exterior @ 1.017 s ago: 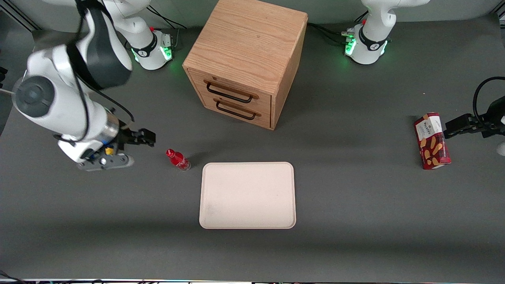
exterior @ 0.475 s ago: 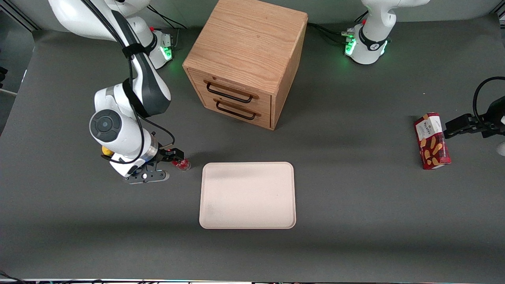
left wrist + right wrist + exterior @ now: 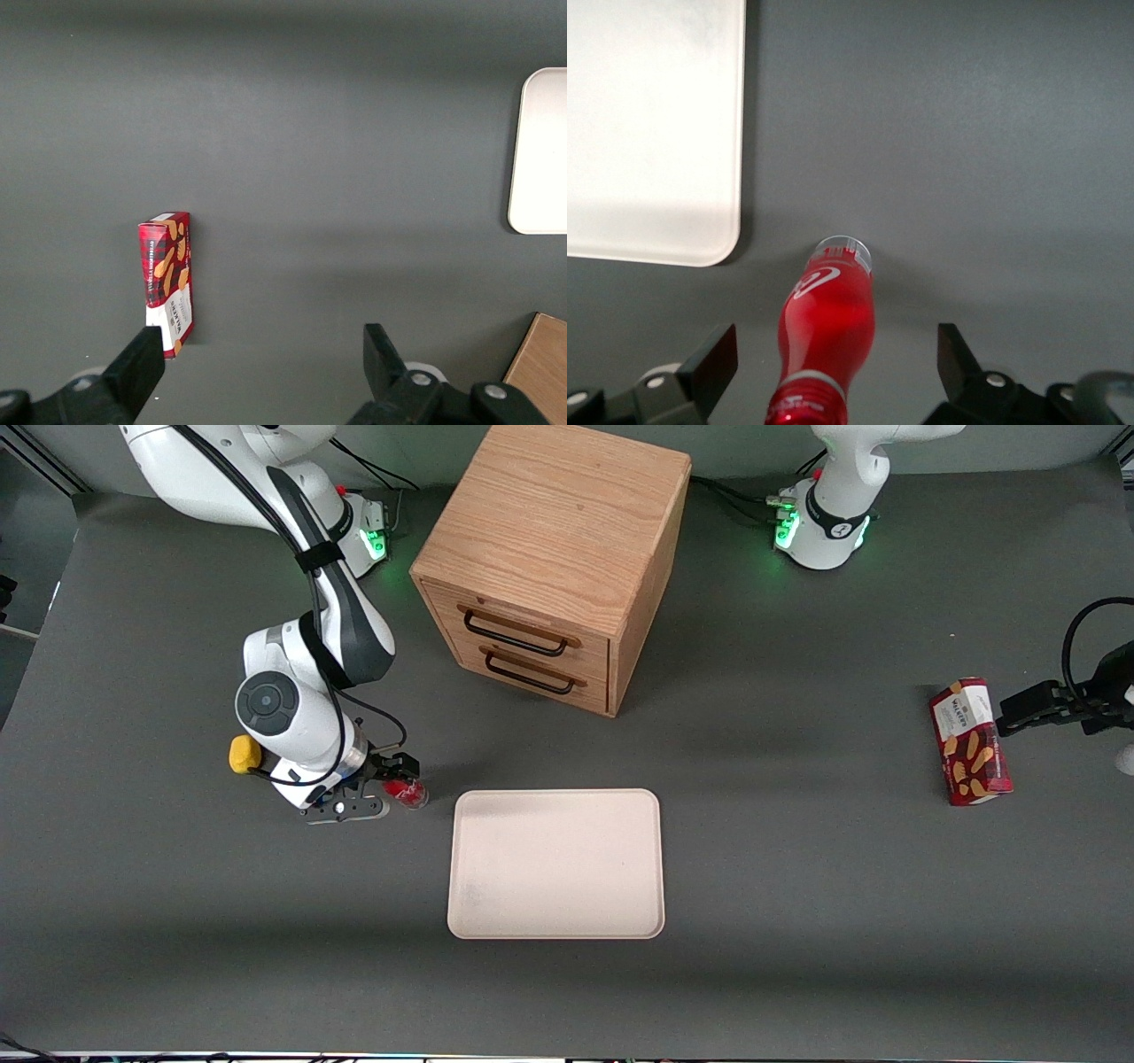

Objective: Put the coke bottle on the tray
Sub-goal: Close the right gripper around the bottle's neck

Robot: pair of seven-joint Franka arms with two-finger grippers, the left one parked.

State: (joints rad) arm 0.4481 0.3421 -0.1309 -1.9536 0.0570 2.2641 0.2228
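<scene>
The coke bottle [image 3: 408,792] is tiny and red with white script and a clear base. It stands on the dark table beside the tray's [image 3: 555,864] corner that lies toward the working arm's end. My gripper [image 3: 390,776] is still above the bottle. In the right wrist view the bottle [image 3: 827,332] shows between my two black fingers [image 3: 718,363], which are spread wide and clear of it on both sides. My gripper [image 3: 835,367] is open. The pale cream-pink tray [image 3: 651,133] lies just past the bottle's base.
A wooden two-drawer cabinet [image 3: 554,558] stands farther from the front camera than the tray. A yellow lump [image 3: 244,754] lies beside my wrist. A red biscuit box [image 3: 970,741] lies toward the parked arm's end of the table and shows in the left wrist view [image 3: 168,270].
My arm has swung in toward the bottle and come down. The gripper now hovers above the bottle. The yellow lump, hidden a second ago, is uncovered.
</scene>
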